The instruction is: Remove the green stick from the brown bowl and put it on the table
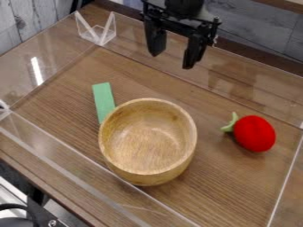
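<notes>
While hanging over the far part of the worktop (71, 133), can see the black pincer (173, 55) held wide, with its two tips apart and brown wood showing between. Can find the green stick (104, 101) lying flat on the worktop, out of the bowl (148, 140), just beside its far left edge. Points one short end to the far side and the other to the bowl; cannot tell if stick and bowl touch. See the bowl sitting upright near the middle, round and light brown, with a thick rim and its open top facing up. To the right of the bowl, well apart from it, see a red strawberry (254, 134) on its side, with a green leaf (231, 122) on its left. At the far left, see a clear, pointy thing (98, 28), too faint to name. In the near left corner, see some black parts (21, 213), partly cut off.
</notes>
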You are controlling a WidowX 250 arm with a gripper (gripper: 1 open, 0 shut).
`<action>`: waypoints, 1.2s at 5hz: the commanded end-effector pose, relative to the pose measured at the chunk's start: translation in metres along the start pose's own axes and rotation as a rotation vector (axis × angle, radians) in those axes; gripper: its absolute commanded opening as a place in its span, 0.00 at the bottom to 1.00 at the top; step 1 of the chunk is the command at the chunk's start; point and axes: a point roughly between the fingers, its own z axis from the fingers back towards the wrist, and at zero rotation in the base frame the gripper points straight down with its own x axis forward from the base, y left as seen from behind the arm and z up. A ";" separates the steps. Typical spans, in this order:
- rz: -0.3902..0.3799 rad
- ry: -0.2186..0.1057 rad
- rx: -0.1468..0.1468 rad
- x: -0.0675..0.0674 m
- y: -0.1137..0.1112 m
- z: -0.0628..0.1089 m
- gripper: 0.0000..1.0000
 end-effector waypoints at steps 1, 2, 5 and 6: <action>0.014 -0.004 0.000 -0.001 0.000 -0.004 1.00; 0.100 -0.008 -0.013 -0.008 0.011 -0.011 1.00; 0.510 -0.094 -0.103 -0.039 0.091 -0.023 1.00; 0.637 -0.114 -0.123 -0.044 0.112 -0.030 1.00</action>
